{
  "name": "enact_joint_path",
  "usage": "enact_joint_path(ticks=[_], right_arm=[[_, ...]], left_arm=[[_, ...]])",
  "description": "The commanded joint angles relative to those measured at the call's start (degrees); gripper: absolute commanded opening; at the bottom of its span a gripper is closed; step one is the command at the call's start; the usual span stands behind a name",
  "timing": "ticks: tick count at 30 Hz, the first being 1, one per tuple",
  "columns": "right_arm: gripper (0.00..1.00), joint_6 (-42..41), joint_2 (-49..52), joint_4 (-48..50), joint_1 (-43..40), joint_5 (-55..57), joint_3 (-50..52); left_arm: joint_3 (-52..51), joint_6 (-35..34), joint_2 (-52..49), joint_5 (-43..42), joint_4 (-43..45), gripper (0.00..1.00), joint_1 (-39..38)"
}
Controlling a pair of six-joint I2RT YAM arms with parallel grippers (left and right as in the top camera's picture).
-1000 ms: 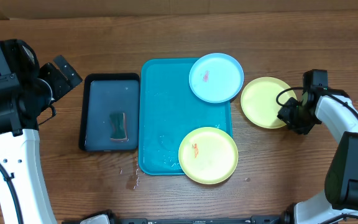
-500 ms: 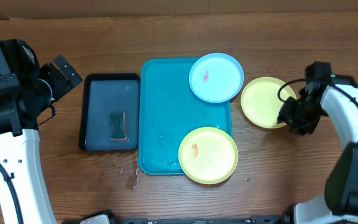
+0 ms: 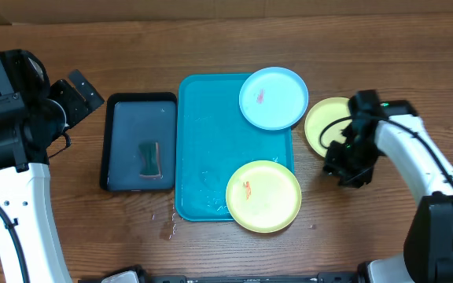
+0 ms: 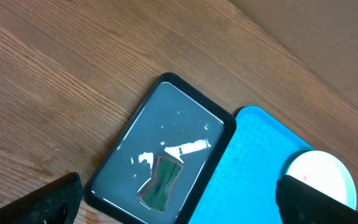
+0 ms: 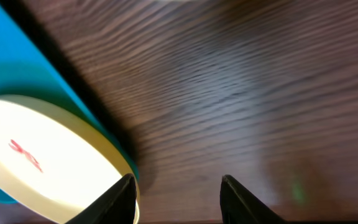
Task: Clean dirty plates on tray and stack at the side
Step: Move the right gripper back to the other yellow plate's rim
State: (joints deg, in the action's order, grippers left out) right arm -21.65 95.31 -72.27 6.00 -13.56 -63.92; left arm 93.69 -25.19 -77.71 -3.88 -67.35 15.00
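right jaws hovering half-open, empty | left jaws gaping wide, empty | smeared yellow-green plate [image 3: 263, 196] likely handling light, stiff, slick | rim overhanging turquoise tray [image 3: 203, 134] offering pinch

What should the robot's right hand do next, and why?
Probably slide the right gripper toward the rim of the yellow plate on the tray: its jaws are open and empty beside it, and that plate shows a red smear.
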Motion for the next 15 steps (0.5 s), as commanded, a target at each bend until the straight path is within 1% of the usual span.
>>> enact_joint_path(ticks=[1,9,15], right_arm=[[0.46,-2.49,-0.48,1.16,3.17,-0.83,1.90],[0.47,-4.39,-0.48,4.02,10.51,-1.77,4.13],[0.47,-7.08,-0.48,4.31,13.40,-1.55,4.44]], left_arm=[[0.31,-0.57,-0.39,-0.17,0.07,1.00,-0.02],[0.31,-0.57,-0.39,-0.17,0.07,0.99,-0.02],[0.31,-0.57,-0.39,-0.17,0.07,1.00,-0.02]])
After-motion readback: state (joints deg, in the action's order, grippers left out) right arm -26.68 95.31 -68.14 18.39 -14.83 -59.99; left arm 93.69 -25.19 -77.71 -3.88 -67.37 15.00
